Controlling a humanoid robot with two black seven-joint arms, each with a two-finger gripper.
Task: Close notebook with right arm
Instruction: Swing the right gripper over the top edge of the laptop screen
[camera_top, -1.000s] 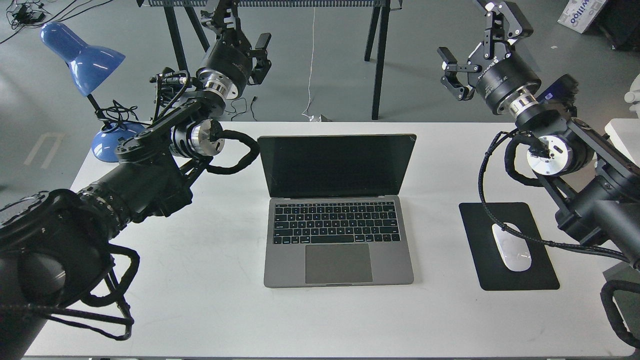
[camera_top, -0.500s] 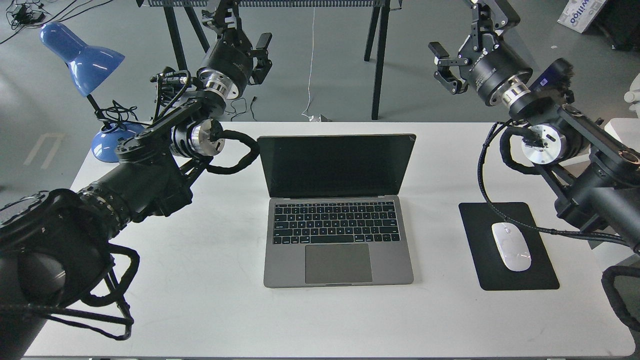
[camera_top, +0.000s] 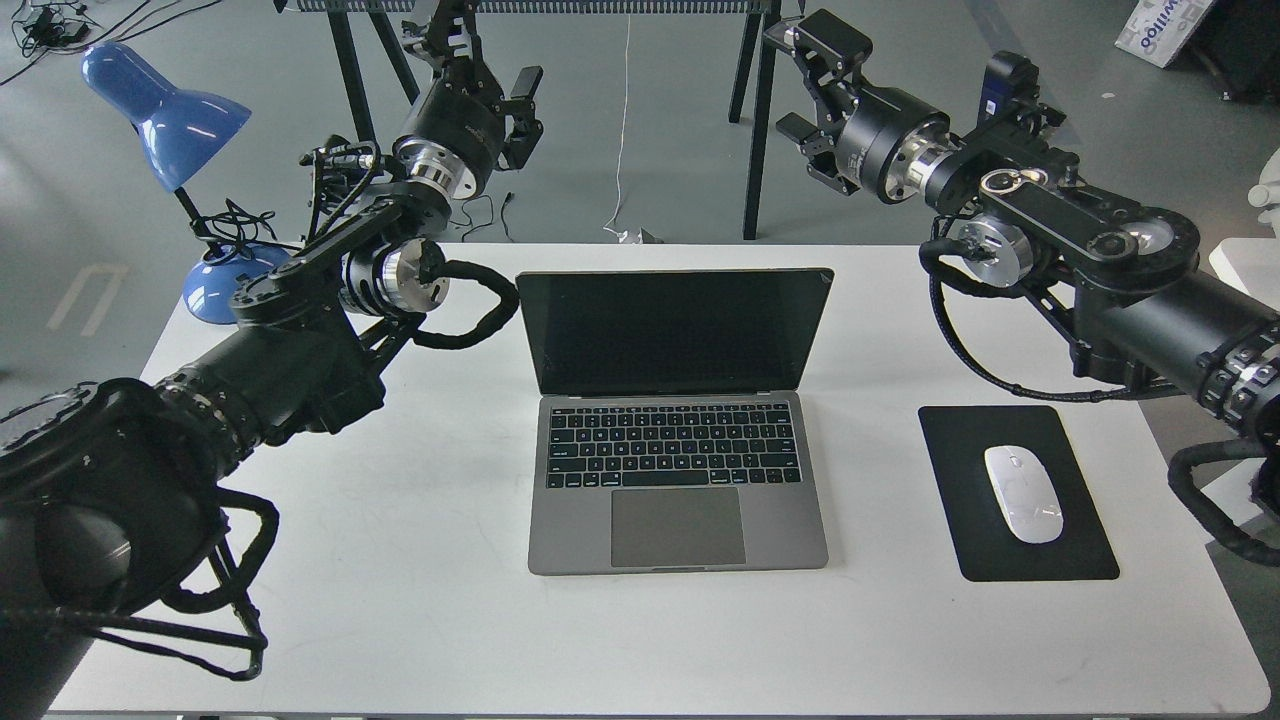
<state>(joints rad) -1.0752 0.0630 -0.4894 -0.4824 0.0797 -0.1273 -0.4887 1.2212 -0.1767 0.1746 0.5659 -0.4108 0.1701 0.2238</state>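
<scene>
Hanging with jaws parted and empty beyond the notebook's (camera_top: 676, 420) upright screen, above its far right corner, the right gripper (camera_top: 800, 85) touches nothing, while the notebook sits open mid-desk (camera_top: 420, 600).
</scene>
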